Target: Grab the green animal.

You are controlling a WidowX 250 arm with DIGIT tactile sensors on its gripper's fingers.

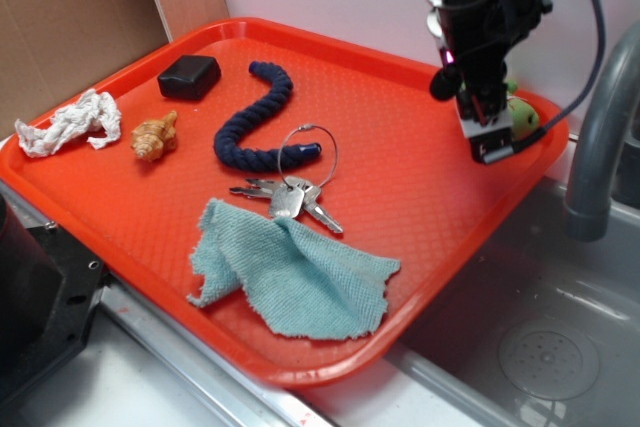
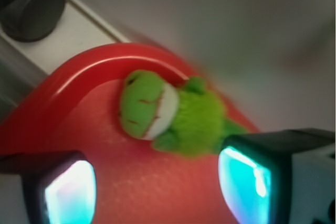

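The green animal [image 2: 173, 116] is a fuzzy lime-green plush with a darker green head and a white band with red marks. It lies in the far right corner of the orange tray [image 1: 390, 117], close to the rim. In the exterior view only a sliver of the green animal [image 1: 523, 115] shows behind the arm. My gripper [image 2: 157, 187] is open, its two glowing pads wide apart over bare tray just short of the toy. Nothing is between the fingers. From outside, the gripper [image 1: 487, 137] hangs just above the tray corner.
On the tray lie a black block [image 1: 188, 76], a white crumpled rope piece [image 1: 70, 122], an orange-tan figurine [image 1: 154, 137], a navy rope [image 1: 258, 117], keys on a ring [image 1: 295, 192] and a teal cloth [image 1: 290, 272]. A sink [image 1: 540, 327] and grey faucet [image 1: 600, 137] stand at right.
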